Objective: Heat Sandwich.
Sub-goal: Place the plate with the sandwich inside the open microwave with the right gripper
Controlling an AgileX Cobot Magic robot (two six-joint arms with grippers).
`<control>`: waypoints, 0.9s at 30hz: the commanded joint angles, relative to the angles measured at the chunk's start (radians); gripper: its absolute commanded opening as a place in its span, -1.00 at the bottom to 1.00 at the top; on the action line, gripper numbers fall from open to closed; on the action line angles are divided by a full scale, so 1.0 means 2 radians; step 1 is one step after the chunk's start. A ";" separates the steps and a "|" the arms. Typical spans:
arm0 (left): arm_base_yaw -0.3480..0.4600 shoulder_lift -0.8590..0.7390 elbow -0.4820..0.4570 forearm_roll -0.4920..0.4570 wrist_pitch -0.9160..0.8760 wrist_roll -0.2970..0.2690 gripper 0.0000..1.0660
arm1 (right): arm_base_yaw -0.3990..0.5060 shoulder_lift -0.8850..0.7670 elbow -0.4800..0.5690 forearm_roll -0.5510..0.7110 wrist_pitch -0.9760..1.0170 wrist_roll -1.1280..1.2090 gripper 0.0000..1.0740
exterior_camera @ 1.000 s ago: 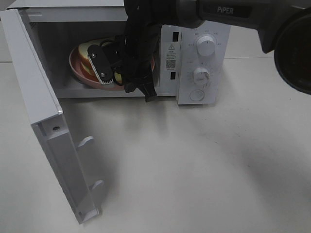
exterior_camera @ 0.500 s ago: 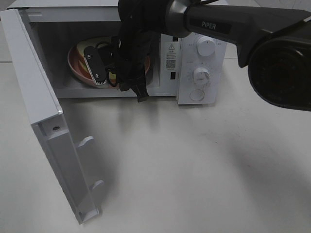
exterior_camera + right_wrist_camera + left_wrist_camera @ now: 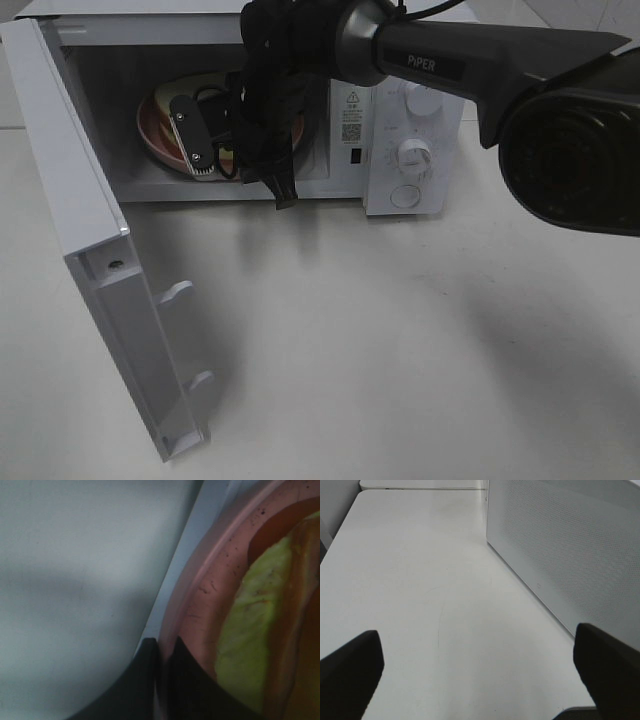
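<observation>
The sandwich (image 3: 250, 630) lies on a round pink plate (image 3: 200, 595) inside the open microwave (image 3: 400, 130); its pale green filling shows in the right wrist view. My right gripper (image 3: 162, 680) is shut on the plate's rim. From the high camera, the right gripper (image 3: 215, 150) reaches into the oven cavity and covers most of the sandwich; the plate's (image 3: 152, 120) left part and a bit of its right edge show. My left gripper (image 3: 480, 680) stands open over bare table beside the microwave's perforated side wall (image 3: 560, 555), holding nothing.
The microwave door (image 3: 90, 240) swings wide open to the left, its edge reaching toward the table's front. Two dials (image 3: 415, 155) and a round button sit on the control panel at the right. The right arm (image 3: 480, 60) crosses above the microwave.
The right arm has shifted left and deeper into the cavity, carrying the pink plate slightly left with it. The left gripper shows no change.
</observation>
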 commanded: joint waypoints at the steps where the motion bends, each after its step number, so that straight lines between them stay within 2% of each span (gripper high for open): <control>1: 0.001 -0.009 0.001 -0.003 -0.004 -0.003 0.84 | -0.002 0.001 -0.006 0.000 -0.019 0.026 -0.84; 5: 0.001 -0.009 0.001 -0.003 -0.004 -0.003 0.84 | -0.002 0.001 -0.006 -0.012 -0.022 0.049 -0.66; 7: 0.001 -0.009 0.001 -0.003 -0.004 -0.003 0.84 | -0.002 0.001 -0.006 -0.012 -0.023 0.056 -0.49; 9: 0.001 -0.009 0.001 -0.003 -0.004 -0.003 0.84 | -0.002 0.001 -0.006 -0.012 -0.023 0.058 -0.44; 11: 0.001 -0.009 0.001 -0.003 -0.004 -0.003 0.84 | -0.002 0.001 -0.006 -0.011 -0.023 0.060 -0.27; 22: 0.001 -0.009 0.001 -0.003 -0.004 -0.003 0.84 | -0.002 -0.001 -0.003 -0.001 -0.022 0.071 -0.13; 27: 0.001 -0.009 0.001 -0.003 -0.004 -0.003 0.84 | -0.002 -0.018 0.018 0.001 -0.033 0.073 -0.03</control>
